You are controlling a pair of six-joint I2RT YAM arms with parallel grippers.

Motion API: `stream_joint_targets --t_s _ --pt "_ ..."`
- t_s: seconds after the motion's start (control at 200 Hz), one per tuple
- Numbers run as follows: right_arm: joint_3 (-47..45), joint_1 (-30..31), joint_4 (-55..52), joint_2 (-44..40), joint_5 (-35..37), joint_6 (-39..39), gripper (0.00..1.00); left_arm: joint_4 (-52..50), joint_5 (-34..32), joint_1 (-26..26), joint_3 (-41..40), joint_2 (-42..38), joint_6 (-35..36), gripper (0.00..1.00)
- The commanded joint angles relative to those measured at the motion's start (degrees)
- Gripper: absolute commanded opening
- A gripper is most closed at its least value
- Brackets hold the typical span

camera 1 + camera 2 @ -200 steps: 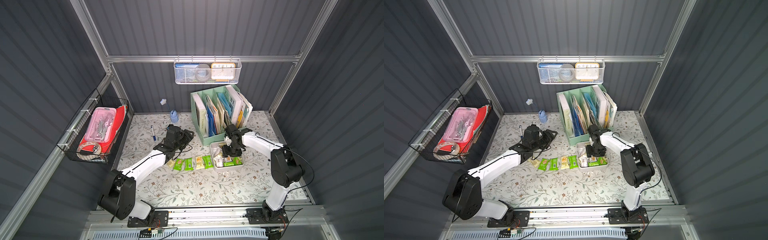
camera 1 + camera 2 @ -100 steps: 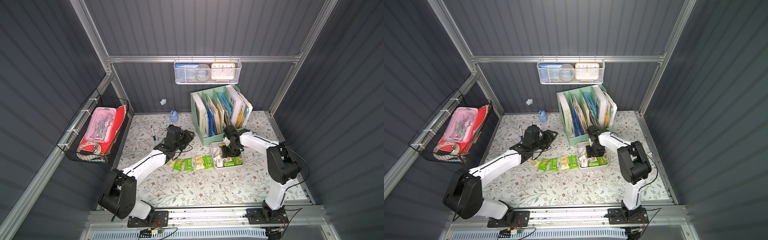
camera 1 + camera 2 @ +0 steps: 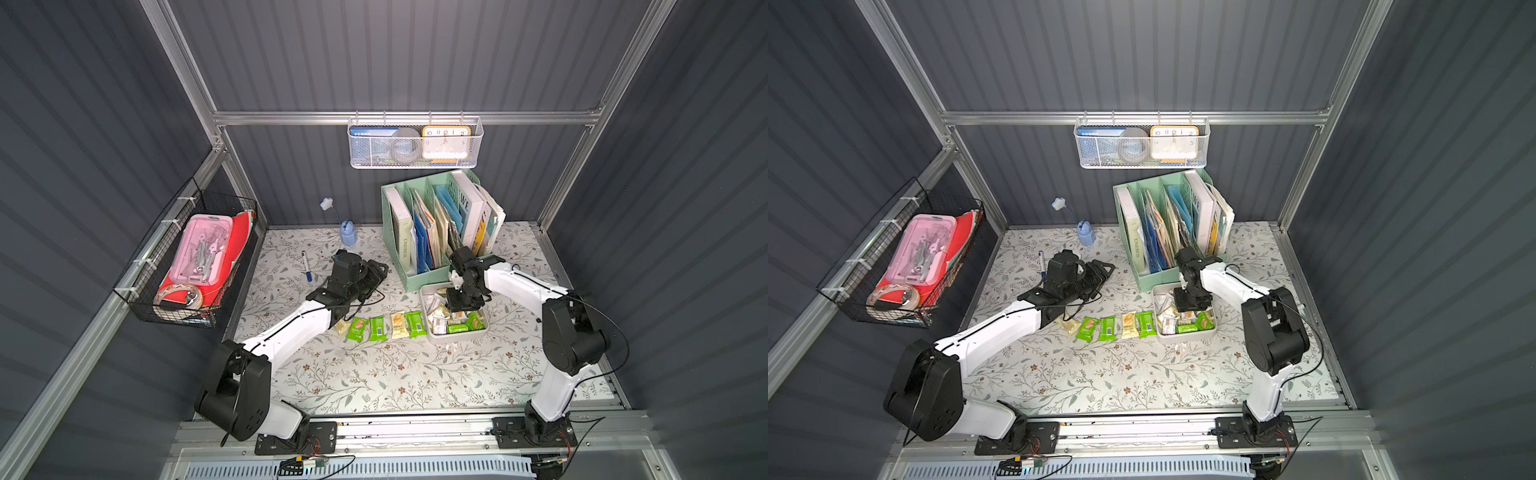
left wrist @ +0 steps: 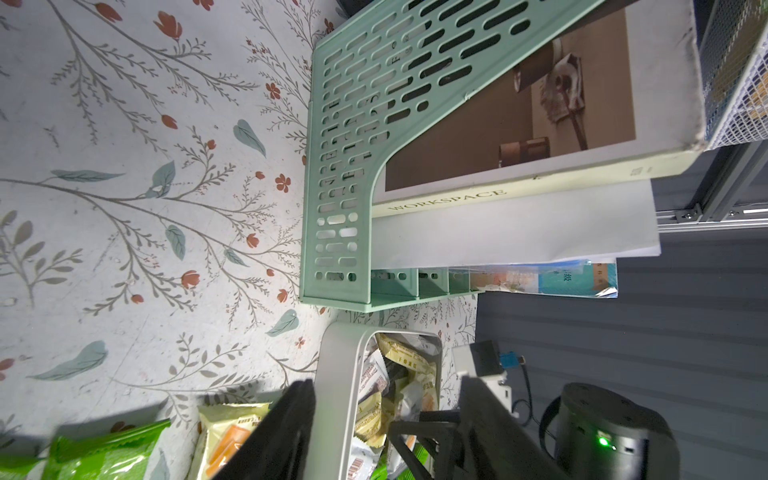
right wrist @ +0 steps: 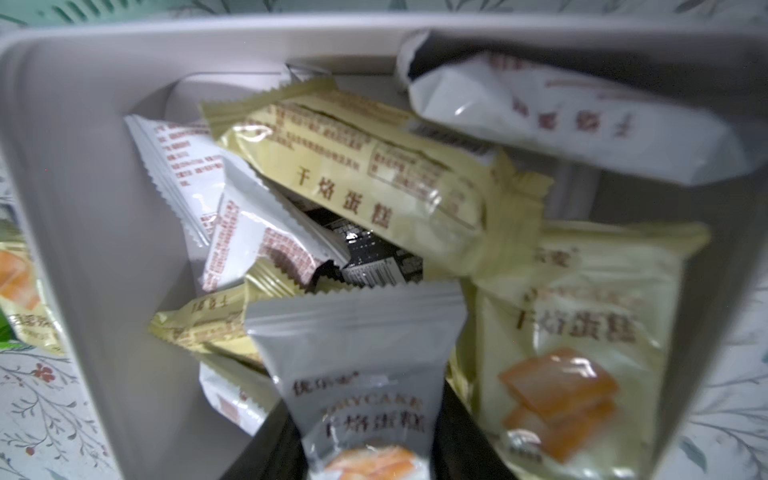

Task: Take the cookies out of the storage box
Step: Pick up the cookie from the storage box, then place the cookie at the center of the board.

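Jaws of your left gripper (image 3: 380, 270) are hanging apart, gripping nothing, over the table (image 3: 374, 374). Five cookies (image 3: 376, 328) are lying in a row at nine o'clock of the storage box (image 3: 453, 337) — the rest are sitting inside. Your right gripper (image 5: 357, 449) is pinching a whitish-silver packet (image 5: 353, 357) between half-closed jaws, inside the box.

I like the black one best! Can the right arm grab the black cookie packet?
Probably not yet: the black packet lies under a pale yellow packet and white packets in the storage box.
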Motion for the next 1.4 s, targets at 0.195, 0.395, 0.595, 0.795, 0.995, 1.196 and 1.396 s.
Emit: stream_joint_targets --t_s 0.195,0.395,0.595,0.795,0.995,1.196,1.396 --pt "1.57 -0.11 -2.83 -6.19 -0.24 2.53 0.42 -2.65 -1.87 -0.05 -0.60 -1.22 -1.32 0.61" --pt "1.14 2.36 -4.38 -11.89 -2.82 5.39 0.41 -4.26 -4.01 -0.05 -1.60 -1.88 -3.88 0.61" --pt "-2.21 12.67 -4.72 -16.59 -2.14 11.68 0.40 -5.84 -6.89 0.04 -3.81 -3.39 -8.47 0.61" --pt "-7.19 24.34 0.71 -15.74 -1.46 20.07 0.40 -6.58 -9.67 0.03 -6.95 -5.43 -12.87 0.60" --pt "-10.88 30.96 8.45 -9.82 0.97 25.70 0.38 -6.99 -10.36 0.08 -8.73 -6.75 -15.27 0.60" --pt "-15.08 31.31 13.26 -7.36 4.41 30.82 0.37 -8.83 -11.44 0.03 -10.18 -9.25 -16.54 0.60" --pt "-14.23 31.09 13.83 -4.11 7.09 31.60 0.40 -8.75 -11.55 0.03 -11.93 -10.51 -17.73 0.60"
